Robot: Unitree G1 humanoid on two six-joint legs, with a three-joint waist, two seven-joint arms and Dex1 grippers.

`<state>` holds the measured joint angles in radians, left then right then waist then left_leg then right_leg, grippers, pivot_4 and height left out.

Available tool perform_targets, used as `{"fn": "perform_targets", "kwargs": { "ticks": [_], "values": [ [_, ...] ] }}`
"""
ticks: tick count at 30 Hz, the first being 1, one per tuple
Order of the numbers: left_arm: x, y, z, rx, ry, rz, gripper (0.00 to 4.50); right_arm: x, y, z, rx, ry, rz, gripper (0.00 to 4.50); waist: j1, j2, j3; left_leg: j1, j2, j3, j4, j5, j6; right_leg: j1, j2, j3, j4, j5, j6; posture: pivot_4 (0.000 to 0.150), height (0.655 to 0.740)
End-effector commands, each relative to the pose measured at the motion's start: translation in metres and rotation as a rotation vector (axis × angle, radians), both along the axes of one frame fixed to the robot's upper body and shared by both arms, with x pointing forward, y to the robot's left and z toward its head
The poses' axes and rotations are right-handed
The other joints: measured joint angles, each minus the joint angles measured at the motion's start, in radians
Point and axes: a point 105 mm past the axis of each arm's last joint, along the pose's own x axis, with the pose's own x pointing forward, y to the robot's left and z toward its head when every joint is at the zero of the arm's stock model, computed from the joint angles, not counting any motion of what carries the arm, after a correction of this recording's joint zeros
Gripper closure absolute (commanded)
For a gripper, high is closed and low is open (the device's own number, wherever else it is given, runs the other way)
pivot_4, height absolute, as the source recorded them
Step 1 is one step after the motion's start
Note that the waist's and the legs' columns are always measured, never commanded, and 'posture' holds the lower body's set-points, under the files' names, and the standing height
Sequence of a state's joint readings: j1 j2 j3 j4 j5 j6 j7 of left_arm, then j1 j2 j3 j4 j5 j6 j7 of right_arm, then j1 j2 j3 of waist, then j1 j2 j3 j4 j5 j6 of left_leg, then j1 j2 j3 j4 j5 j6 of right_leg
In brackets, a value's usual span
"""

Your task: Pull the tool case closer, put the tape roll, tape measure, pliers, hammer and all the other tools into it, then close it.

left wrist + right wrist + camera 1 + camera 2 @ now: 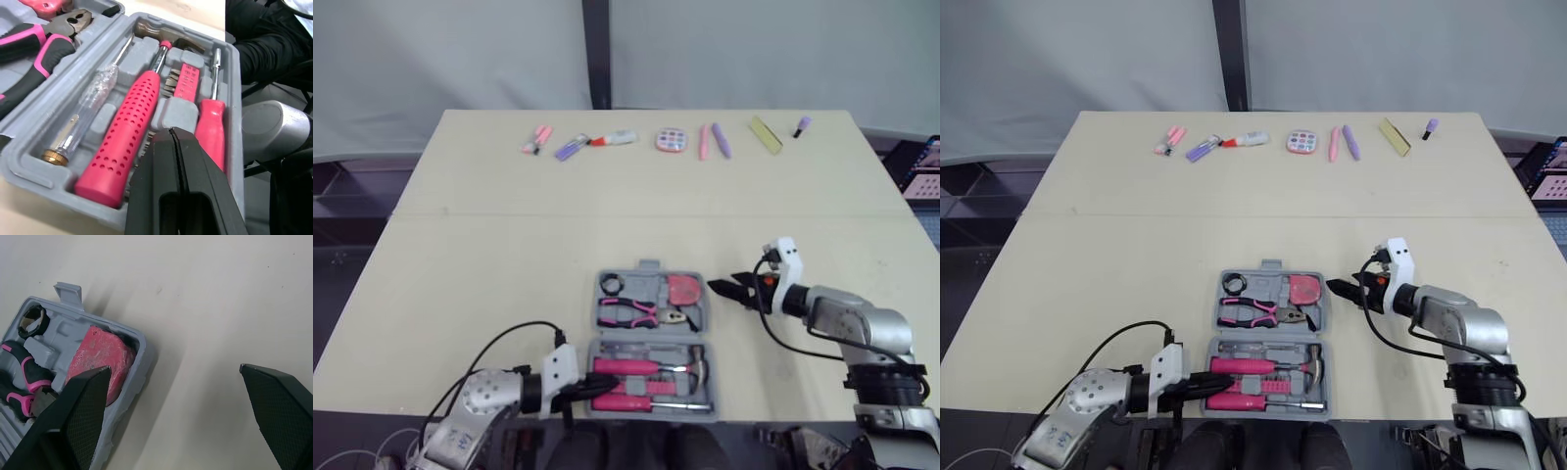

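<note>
Left claw (605, 388) is pinched tight with nothing in it, tip over the near half of the tool case (649, 266), between hammer (132, 127) handle and screwdriver (210, 127). Far half holds tape roll (610, 285), pliers (628, 313), tape measure (683, 289). Right claw (717, 289) is spread wide, just right of the case. Risk: folding the case shut traps that left tip; dragging it out could hook the hammer loose.

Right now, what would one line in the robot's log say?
tool case: open | inside: tape roll, pliers, tape measure, hammer | left gripper: shut, by hammer handle | right gripper: open, beside case
</note>
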<state>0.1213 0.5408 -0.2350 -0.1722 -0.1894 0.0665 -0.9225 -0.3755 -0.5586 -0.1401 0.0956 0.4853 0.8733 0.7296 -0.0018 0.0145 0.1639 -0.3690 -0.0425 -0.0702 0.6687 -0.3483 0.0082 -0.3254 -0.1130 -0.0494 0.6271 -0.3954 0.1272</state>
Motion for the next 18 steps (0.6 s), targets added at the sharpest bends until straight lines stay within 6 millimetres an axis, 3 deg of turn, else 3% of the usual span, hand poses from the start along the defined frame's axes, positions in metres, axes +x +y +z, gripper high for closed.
{"fn": "perform_targets", "kwargs": {
  "ticks": [1, 11, 18],
  "values": [
    [-0.001, -0.006, -0.008, 0.004, 0.002, -0.013, 4.5, 0.0, 0.004, 0.009, 0.062, -0.015, 0.018, 0.04, 0.0, 0.0, 0.0, 0.0, 0.0, 0.0, 0.0, 0.0, 0.0, 0.0, 0.0, 0.0, 0.0, 0.0, 0.0, 0.15, 0.74],
    [-0.012, -0.005, -0.031, 0.04, 0.045, -0.036, 4.5, 0.003, 0.01, 0.016, 0.171, 0.025, 0.03, 0.04, -0.001, 0.001, -0.001, 0.001, 0.0, 0.0, 0.0, 0.0, 0.0, 0.0, 0.0, -0.001, 0.001, 0.0, 0.0, 0.15, 0.74],
    [-0.013, -0.006, -0.033, 0.041, 0.044, -0.039, 4.5, 0.003, 0.018, 0.017, 0.204, 0.069, 0.067, 0.04, -0.001, 0.002, -0.002, 0.001, 0.0, 0.0, 0.0, 0.0, 0.0, 0.0, -0.001, 0.0, 0.0, 0.0, 0.0, 0.15, 0.74]
  ]
}}
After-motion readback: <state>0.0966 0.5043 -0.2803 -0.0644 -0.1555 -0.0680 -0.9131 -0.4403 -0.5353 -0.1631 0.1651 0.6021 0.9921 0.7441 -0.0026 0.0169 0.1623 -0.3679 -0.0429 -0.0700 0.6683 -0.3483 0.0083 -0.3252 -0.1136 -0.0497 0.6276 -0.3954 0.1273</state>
